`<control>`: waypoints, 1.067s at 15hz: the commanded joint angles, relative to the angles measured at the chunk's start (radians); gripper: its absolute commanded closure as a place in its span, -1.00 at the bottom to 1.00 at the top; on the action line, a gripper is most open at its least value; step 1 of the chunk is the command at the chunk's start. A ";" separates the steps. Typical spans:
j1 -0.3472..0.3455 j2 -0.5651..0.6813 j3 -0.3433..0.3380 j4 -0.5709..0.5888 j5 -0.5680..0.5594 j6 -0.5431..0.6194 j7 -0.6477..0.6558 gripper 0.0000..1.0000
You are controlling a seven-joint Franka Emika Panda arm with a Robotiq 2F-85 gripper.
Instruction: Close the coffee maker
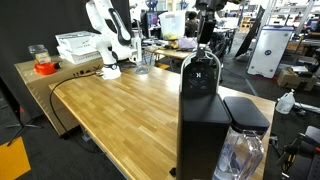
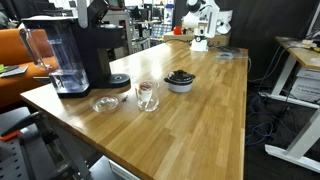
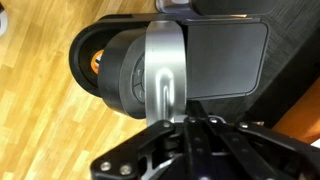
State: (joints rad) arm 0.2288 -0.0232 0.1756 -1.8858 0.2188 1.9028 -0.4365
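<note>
The black coffee maker [image 1: 200, 110] stands at the near end of the wooden table, and it shows in both exterior views [image 2: 95, 50]. Its rounded hinged top [image 1: 200, 68] with a round emblem is tilted up. The clear water tank [image 1: 240, 152] with a black cap sits beside it. In the wrist view I look down on the machine [image 3: 120, 70]. Its silver lever [image 3: 165, 70] runs toward me, and an orange spot shows in the open chamber. My gripper [image 3: 188, 125] is right above the top. Its fingers are drawn together at the lever's near end, and no gap shows between them.
A glass cup [image 2: 147, 95], a small glass dish [image 2: 105, 103] and a dark bowl [image 2: 180, 80] sit on the table [image 2: 200, 120]. A white robot arm [image 1: 105, 40], white boxes [image 1: 78, 45] and a red-lidded container [image 1: 43, 66] stand at the far end.
</note>
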 commanded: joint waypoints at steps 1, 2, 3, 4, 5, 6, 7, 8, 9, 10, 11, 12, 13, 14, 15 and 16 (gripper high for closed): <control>-0.029 0.002 -0.011 0.013 -0.011 -0.013 0.006 1.00; -0.035 0.006 -0.016 0.013 -0.009 -0.014 0.004 1.00; -0.041 0.012 -0.021 0.014 -0.008 -0.016 -0.001 1.00; -0.047 0.018 -0.025 0.014 -0.004 -0.015 -0.007 1.00; -0.053 0.026 -0.031 0.013 0.000 -0.013 -0.019 1.00; -0.060 0.033 -0.036 0.010 0.005 -0.009 -0.034 1.00; -0.068 0.041 -0.044 0.001 0.017 0.004 -0.060 1.00; -0.078 0.050 -0.050 -0.004 0.025 0.013 -0.085 1.00; -0.090 0.060 -0.059 -0.014 0.040 0.026 -0.117 1.00; -0.101 0.072 -0.067 -0.017 0.055 0.034 -0.141 1.00; -0.115 0.085 -0.076 -0.018 0.074 0.039 -0.167 1.00; -0.127 0.098 -0.083 -0.017 0.093 0.043 -0.189 1.00; -0.141 0.113 -0.091 -0.016 0.109 0.043 -0.208 1.00; -0.153 0.129 -0.096 -0.014 0.118 0.044 -0.223 1.00; -0.164 0.146 -0.098 -0.008 0.128 0.040 -0.237 1.00; -0.174 0.161 -0.100 0.000 0.137 0.035 -0.250 1.00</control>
State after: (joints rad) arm 0.0857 0.1142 0.0759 -1.9012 0.3366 1.9318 -0.6426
